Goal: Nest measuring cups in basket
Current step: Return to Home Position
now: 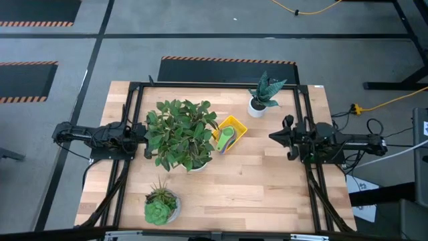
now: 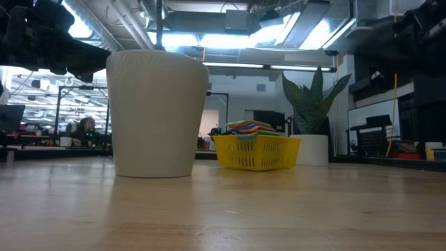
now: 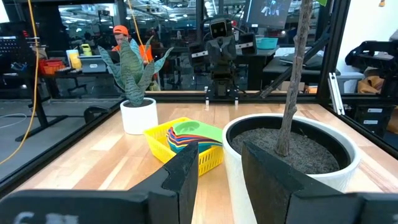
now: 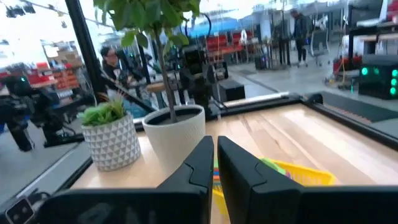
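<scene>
Black, stretched low at opposite counter (image 1: 267, 181) edges, pointed inward at the measuring cups (image 1: 225, 139) nested in the basket (image 1: 237, 124), left pincer (image 3: 219, 152) slightly parted, right pincer (image 4: 215, 142) clenched empty.

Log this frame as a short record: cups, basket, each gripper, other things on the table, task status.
measuring cups: nested in one stack, green one on top, inside the basket
basket: yellow, on the table, between the leafy plant and the snake plant
left gripper: at the table's left side, open, empty
right gripper: at the table's right side, shut, empty
other things: succulent in a patterned pot near the front edge
task status: cups appear nested in the basket; both arms are clear of it
</scene>
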`<state>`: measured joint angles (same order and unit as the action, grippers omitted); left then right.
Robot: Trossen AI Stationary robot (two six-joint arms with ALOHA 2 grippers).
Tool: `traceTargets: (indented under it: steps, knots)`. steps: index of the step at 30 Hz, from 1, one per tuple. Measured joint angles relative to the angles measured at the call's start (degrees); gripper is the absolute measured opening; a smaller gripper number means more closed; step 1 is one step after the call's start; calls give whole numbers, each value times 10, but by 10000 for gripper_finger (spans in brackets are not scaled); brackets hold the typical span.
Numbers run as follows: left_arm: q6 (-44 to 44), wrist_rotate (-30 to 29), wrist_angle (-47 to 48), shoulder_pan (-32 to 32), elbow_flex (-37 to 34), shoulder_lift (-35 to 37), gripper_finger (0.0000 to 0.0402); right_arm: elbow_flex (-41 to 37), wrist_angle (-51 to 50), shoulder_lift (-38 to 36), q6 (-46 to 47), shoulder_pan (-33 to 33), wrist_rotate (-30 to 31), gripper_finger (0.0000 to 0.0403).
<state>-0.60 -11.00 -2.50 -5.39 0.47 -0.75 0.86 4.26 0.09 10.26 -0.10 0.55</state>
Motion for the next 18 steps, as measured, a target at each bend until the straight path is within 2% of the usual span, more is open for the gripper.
traceTargets:
  steps: [18]
  knots:
    - [0, 1, 0, 0, 0, 0, 117, -5, -27, 6, -16, 0, -1, 27]
